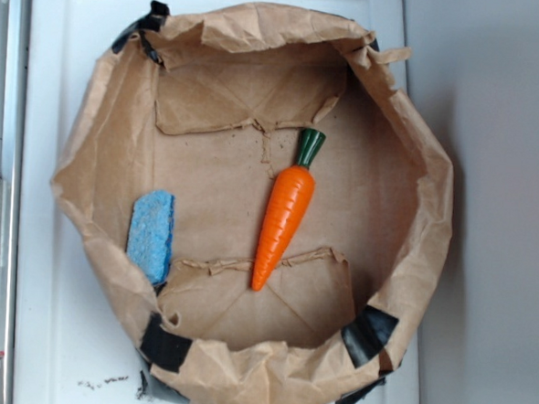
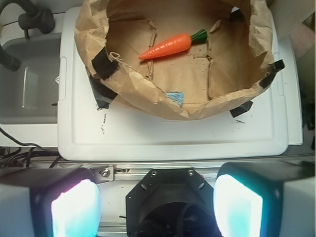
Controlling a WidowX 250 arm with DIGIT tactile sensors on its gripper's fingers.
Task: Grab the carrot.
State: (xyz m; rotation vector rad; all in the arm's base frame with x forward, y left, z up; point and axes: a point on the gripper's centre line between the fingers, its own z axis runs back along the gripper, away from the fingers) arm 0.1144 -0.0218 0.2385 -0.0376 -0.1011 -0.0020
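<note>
Two items in paper bag (image 1: pixel 405 229): carrot (image 1: pixel 284 216) at frame centre, stem toward top; blue sponge (image 1: pixel 150 234) lower left, well apart. Tool (image 2: pixel 157 205) spread wide, outside bag, holding nothing.

White lid (image 1: pixel 51 335) — brown paper bag (image 1: pixel 98 164) on top.

carrot (image 1: pixel 284 214): glossy orange plastic, ridged; stem cap dark green, also shiny
sponge (image 1: pixel 150 234): blue, porous, rough and matt
paper bag (image 1: pixel 417 211): brown paper, crumpled, matt; edges torn
tape (image 1: pixel 166 345): black, faintly glossy patches
white lid (image 2: pixel 173 136): smooth plastic, slight sheen
gripper (image 2: pixel 157 205): pads pale and glowing; mount between them matt black
</note>
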